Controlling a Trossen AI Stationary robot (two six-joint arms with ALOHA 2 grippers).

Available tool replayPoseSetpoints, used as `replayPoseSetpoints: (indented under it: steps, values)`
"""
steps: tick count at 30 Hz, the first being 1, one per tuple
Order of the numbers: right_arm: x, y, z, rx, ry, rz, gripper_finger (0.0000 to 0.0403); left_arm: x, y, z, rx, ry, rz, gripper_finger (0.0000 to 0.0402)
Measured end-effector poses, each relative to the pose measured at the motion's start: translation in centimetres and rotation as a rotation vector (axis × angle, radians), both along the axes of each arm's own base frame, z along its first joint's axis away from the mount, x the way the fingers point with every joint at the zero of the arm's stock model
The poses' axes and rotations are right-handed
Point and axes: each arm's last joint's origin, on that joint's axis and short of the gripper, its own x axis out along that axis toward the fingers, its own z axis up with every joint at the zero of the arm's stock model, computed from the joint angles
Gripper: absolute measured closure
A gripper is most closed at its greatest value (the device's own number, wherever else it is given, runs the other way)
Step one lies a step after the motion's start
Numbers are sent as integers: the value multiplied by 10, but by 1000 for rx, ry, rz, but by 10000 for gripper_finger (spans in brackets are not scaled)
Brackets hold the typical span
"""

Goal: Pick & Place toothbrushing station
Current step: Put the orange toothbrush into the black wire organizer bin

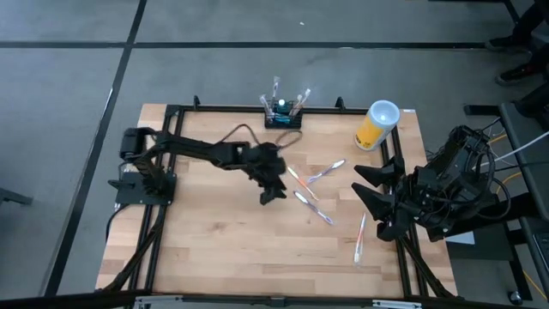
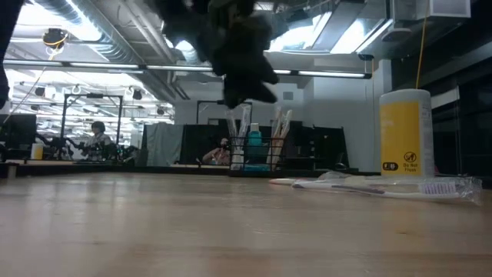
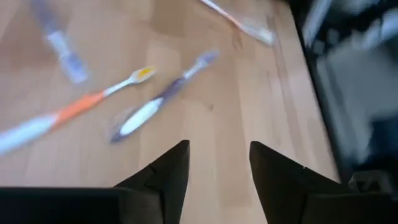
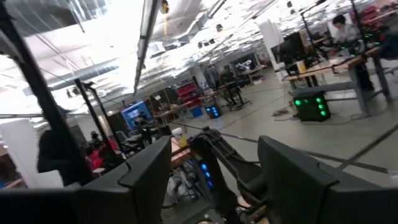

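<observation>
The left gripper hangs above mid-table, its jaws parted and empty, loose toothbrushes just ahead. The black rack stands well beyond them at the far edge. The right gripper, jaws wide, holds nothing.

Robotics lab, workbenches, ceiling ducts
</observation>
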Motion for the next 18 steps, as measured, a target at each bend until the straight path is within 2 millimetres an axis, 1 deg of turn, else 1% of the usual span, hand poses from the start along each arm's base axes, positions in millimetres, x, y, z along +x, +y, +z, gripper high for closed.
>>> replayPoseSetpoints:
  steps: [2,4,5,7,10,14,18]
  values:
    - [0,0,0,2,1,-2,160,17,-6,3,102,8,-93,242]
    - [0,0,0,3,1,-3,160,35,-10,1,213,28,-159,244]
    - [0,0,0,8,3,-7,160,42,-11,-1,267,49,-179,244]
    - [0,-1,0,13,11,-18,160,59,-9,-2,358,35,-213,243]
    - [0,-1,-1,15,13,-22,160,79,-7,-4,426,17,-275,240]
    - [0,-1,-1,15,13,-22,160,97,-7,-20,489,9,-368,241]
    - [0,-1,-1,15,13,-22,160,109,-8,-38,548,18,-425,246]
